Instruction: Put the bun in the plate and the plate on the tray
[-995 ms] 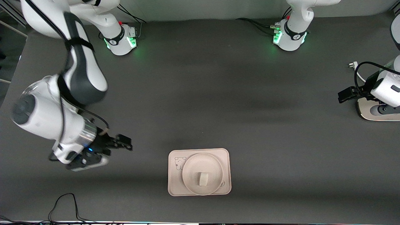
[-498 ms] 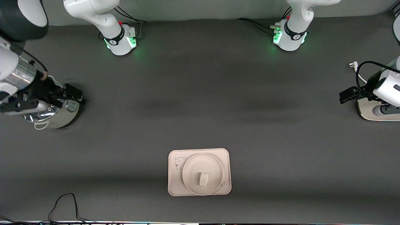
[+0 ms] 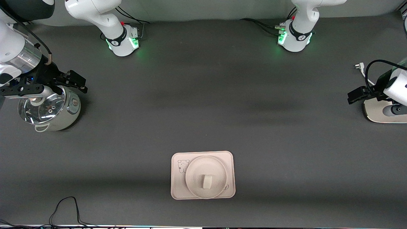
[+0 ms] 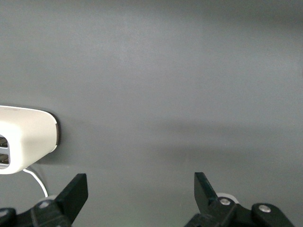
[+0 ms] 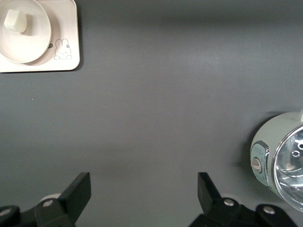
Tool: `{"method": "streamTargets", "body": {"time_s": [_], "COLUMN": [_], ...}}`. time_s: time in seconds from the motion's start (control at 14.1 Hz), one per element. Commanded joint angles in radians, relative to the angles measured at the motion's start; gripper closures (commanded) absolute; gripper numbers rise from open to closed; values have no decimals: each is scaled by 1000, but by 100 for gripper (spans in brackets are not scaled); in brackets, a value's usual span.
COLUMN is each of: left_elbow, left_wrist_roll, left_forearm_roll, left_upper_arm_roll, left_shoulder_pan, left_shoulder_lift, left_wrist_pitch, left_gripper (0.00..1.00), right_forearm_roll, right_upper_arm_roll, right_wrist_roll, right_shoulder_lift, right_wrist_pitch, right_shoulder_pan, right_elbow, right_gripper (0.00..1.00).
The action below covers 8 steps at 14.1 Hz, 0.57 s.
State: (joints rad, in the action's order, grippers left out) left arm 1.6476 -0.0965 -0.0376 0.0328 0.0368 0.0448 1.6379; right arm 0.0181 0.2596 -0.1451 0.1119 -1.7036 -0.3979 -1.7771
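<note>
On tray (image 3: 176,187): plate (image 3: 194,186) with bun (image 3: 207,182)

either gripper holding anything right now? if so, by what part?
Nothing is held. The right gripper, over the pot, and the left gripper, at its end of the table, are both open and empty. The bun sits in the plate on the tray.

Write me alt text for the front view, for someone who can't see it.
A bun sits in a round plate on a rectangular tray, on a dark table. The open right gripper is over a small cooker; the open left gripper is beside a white appliance.
</note>
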Motion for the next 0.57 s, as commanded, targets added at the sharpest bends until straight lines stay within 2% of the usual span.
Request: {"method": "streamTargets", "body": {"time_s": [0.0,0.28,0.36,0.43,0.5], "left_elbow": [-28,-28,-28,-28,-28], "left_wrist_roll": [11,12,12,12,12], "left_forearm_roll": [13,13,13,13,13], "left_upper_arm_roll": [-1,-1,-1,-1,-1], "left_shoulder_pan": [-5,-5,-5,-5,-5], "left_shoulder_lift": [9,9,9,9,10], "left_wrist_pitch": [-29,-30,-30,-30,-29], "left_gripper": [0,0,0,0,0], "right_forearm_roll": [-26,-24,-20,-14,-14], "right_upper_arm_roll": [4,7,-41,-184,-230], "right_wrist_roll": [-21,-21,-21,-10,5], "right_shoulder_lift": [22,11,8,14,18], "right_wrist_pitch": [-2,-60,-68,-65,-61], "right_shoulder_pan": [-7,5,92,223,281], "right_elbow": [-18,-21,-22,-28,-36], "right_gripper": [0,0,0,0,0]}}
